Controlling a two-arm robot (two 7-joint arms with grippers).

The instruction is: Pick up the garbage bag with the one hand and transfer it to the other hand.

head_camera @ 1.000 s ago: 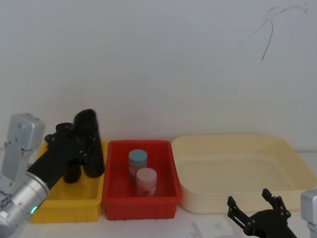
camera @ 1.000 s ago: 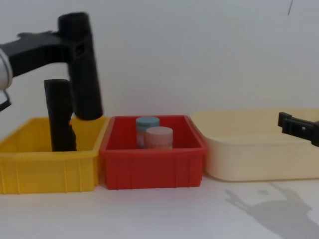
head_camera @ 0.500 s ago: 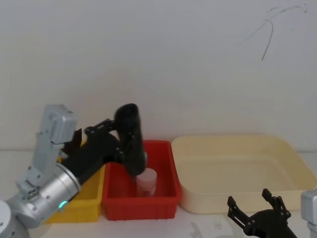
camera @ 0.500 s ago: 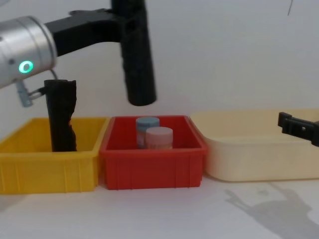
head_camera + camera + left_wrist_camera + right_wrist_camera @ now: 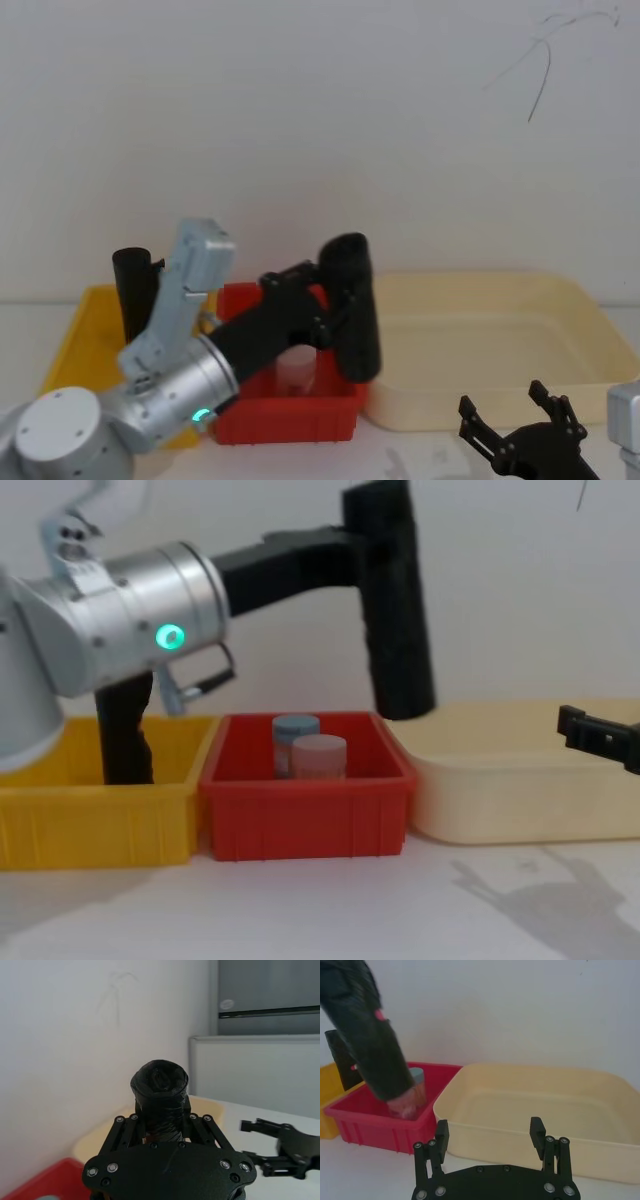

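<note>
Left claw: the left claw (image 5: 352, 558), on the silver arm with the green ring (image 5: 170, 637), was raised above the bins and reached toward the robot's right; its fingers were clamped on the garbage bag.
Garbage bag: the garbage bag (image 5: 396, 605) was a black, crinkly roll, pinched by the left claw near its upper end. It hung almost upright below the claw, slightly tilted.
Bag's lower end: in the chest view it hung just above the place where the red bin's right rim met the cream tub. It touched neither.
Wrist look: the left wrist view looked along the left claw (image 5: 160, 1125), with the roll's round end (image 5: 159, 1079) standing up between the two fingers.
Right claw: the right claw (image 5: 520, 428) sat low at the robot's right, near the table's front edge. It was well apart from the left claw and lower, and its fingers were spread wide with nothing between them.
Red bin: the red bin (image 5: 300, 825) lay below and to the left of the left claw.
Jars: a blue-lidded jar (image 5: 296, 728) and a pink-lidded jar (image 5: 319, 752) stood touching inside the red bin.
Yellow bin: the yellow bin (image 5: 90, 830) lay farther left of the claw, beside the red bin.
Second roll: a second black roll (image 5: 125, 742) stood upright in the yellow bin.
Cream tub: the cream tub (image 5: 500, 802) lay below and to the right of the left claw, between it and the right claw.
</note>
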